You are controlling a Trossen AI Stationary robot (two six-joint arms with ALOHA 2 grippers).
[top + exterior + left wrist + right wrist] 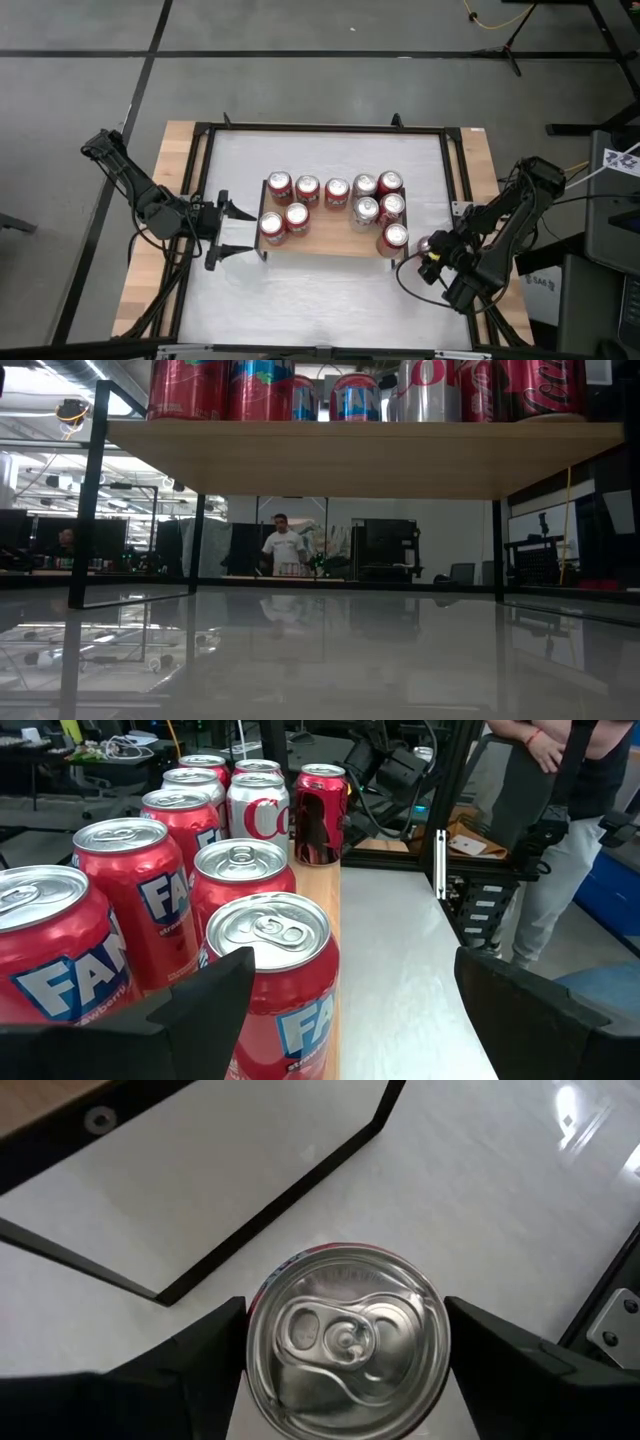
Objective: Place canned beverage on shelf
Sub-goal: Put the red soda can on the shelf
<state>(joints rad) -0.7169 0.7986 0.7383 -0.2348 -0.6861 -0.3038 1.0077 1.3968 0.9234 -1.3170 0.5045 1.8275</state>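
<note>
A silver-topped, red-sided can stands upright on the white surface, just off the shelf's right end and not on it. The right gripper has its jaws clenched against the can's two sides, grasping it from above. The shelf's wooden top carries ten cans, leaving bare plank along its front middle. At the shelf's left end the left gripper waits with jaws released, holding nothing.
</note>
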